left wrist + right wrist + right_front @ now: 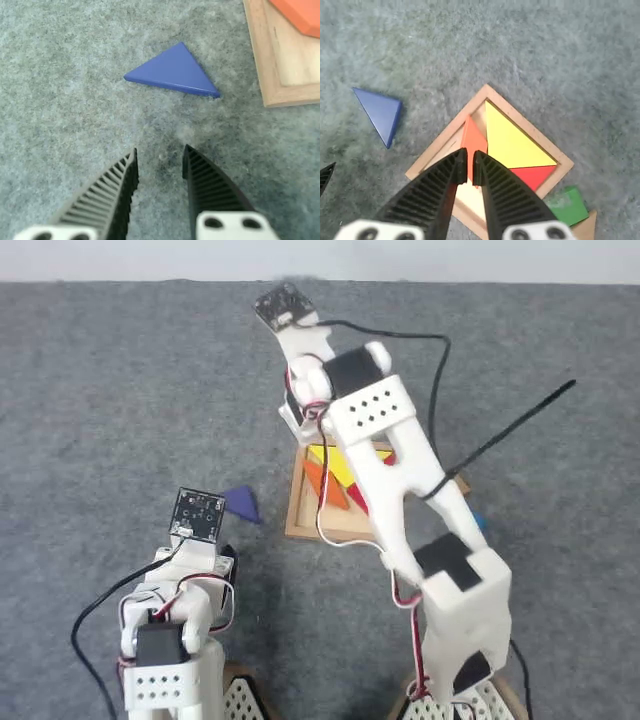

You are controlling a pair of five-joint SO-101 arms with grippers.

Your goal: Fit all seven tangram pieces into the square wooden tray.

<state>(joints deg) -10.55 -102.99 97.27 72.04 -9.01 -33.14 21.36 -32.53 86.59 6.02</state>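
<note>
We see a grey felt-covered desk (pixel 110 380) that carries everything. The white right arm (pixel 400 470) stretches far out across it. The right jaws are drawn almost together, with only a thin slit between them, and their tips hang over the square wooden tray (pixel 527 128). The white left arm (pixel 175 640) is folded close to its base. The left jaws stand apart with bare felt between them, and they grip nothing.

Inside the tray, the large yellow wooden triangle (pixel 512 142) lies flat along one inner wall. Outside the tray, the blue wooden triangle (pixel 172 72) lies flat on the felt, just ahead of the left jaws. It is near the tray's corner but apart from it.

The orange wooden piece (pixel 472 137) sits in the tray against the yellow triangle's edge, partly under the right jaws. We cannot tell whether they touch it. The large red wooden piece (pixel 535 175) fills the tray corner below the yellow one. Some pale tray floor is still bare. A small green wooden piece (pixel 567 205) rests on the felt just beside the tray's outer rim
</note>
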